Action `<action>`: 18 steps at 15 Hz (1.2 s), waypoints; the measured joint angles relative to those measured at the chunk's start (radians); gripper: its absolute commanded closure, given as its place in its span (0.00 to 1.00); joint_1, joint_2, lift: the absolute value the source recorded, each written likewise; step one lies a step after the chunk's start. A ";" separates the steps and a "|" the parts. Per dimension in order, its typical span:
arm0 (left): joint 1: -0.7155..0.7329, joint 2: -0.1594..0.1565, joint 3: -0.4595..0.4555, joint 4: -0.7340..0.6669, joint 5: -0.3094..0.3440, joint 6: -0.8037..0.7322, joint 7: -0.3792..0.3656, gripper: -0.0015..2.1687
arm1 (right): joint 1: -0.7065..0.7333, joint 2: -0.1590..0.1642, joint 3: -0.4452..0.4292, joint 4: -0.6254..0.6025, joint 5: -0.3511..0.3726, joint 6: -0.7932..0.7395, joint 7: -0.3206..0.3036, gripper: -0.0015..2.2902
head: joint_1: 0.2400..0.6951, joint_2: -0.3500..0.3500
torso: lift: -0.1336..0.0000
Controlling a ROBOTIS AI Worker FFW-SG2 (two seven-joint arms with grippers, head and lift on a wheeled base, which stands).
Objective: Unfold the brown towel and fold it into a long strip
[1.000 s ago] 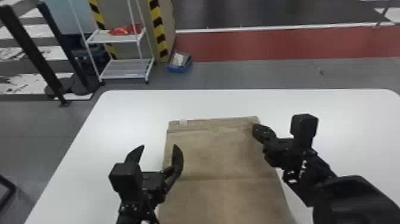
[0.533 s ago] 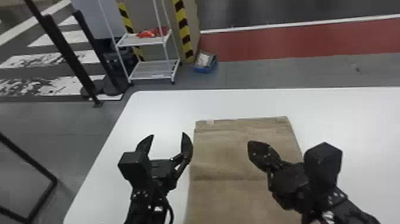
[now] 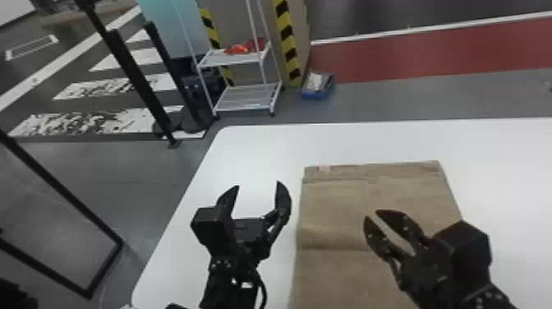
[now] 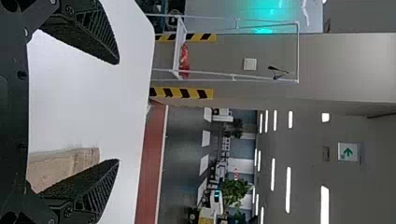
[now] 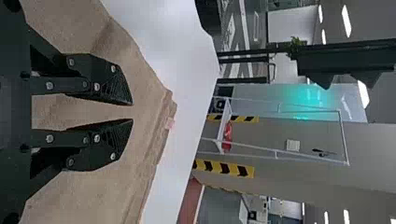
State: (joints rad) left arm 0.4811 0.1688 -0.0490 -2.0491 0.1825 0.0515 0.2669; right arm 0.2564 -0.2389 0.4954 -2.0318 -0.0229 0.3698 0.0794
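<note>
The white table (image 3: 254,152) reaches beyond the brown towel (image 3: 353,201) on its far, left and right sides. The towel lies flat, its far hem (image 3: 394,169) square to the robot. Its long axis seems to run near to far, though the near end is cut off; a crease (image 3: 328,249) crosses it. The left gripper (image 3: 258,185) is above the table, left of the towel, fingers spread wide and empty. The right gripper (image 5: 133,112) is over the towel's right part, its fingers almost together — a slim gap, nothing pinched. A small pale tag (image 3: 324,168) sits at the towel's far hem, near its left corner.

To fold well, I'd pinch one long edge at two spread points, lift both evenly — low and lightly taut — then lay it parallel to the opposite edge and smooth from the fold.
</note>
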 measured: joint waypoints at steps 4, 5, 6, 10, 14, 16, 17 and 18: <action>0.003 0.001 -0.016 0.002 -0.003 0.000 -0.001 0.06 | -0.092 0.023 -0.098 0.068 -0.062 0.040 0.000 0.08 | 1.00 0.90 | 0.07; 0.004 0.001 -0.021 0.003 -0.003 0.000 -0.001 0.06 | -0.123 0.025 -0.114 0.110 -0.077 0.040 0.001 0.08 | 1.00 0.88 | 0.07; 0.004 0.002 -0.025 0.004 -0.003 0.000 -0.001 0.06 | -0.156 0.030 -0.128 0.164 -0.092 0.035 0.002 0.08 | 1.00 0.86 | 0.07; 0.003 0.004 -0.041 0.010 -0.008 0.001 -0.002 0.06 | -0.278 0.046 -0.154 0.374 -0.152 -0.022 0.004 0.08 | 1.00 0.78 | 0.07; -0.009 0.007 -0.061 0.024 -0.010 0.002 -0.002 0.06 | -0.364 0.057 -0.153 0.511 -0.166 -0.049 0.011 0.08 | 1.00 0.74 | 0.07; -0.012 0.008 -0.065 0.030 -0.010 0.001 -0.002 0.06 | -0.398 0.065 -0.151 0.577 -0.166 -0.060 0.018 0.08 | 1.00 0.73 | 0.07; -0.016 0.008 -0.069 0.035 -0.011 0.001 -0.002 0.06 | -0.411 0.070 -0.150 0.610 -0.166 -0.070 0.021 0.09 | 1.00 0.72 | 0.07; -0.022 0.008 -0.074 0.042 -0.011 0.002 -0.003 0.06 | -0.422 0.074 -0.149 0.637 -0.164 -0.080 0.025 0.10 | 1.00 0.71 | 0.07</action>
State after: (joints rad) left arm 0.4592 0.1765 -0.1233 -2.0072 0.1719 0.0534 0.2643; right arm -0.1655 -0.1647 0.3463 -1.3948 -0.1873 0.2894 0.1039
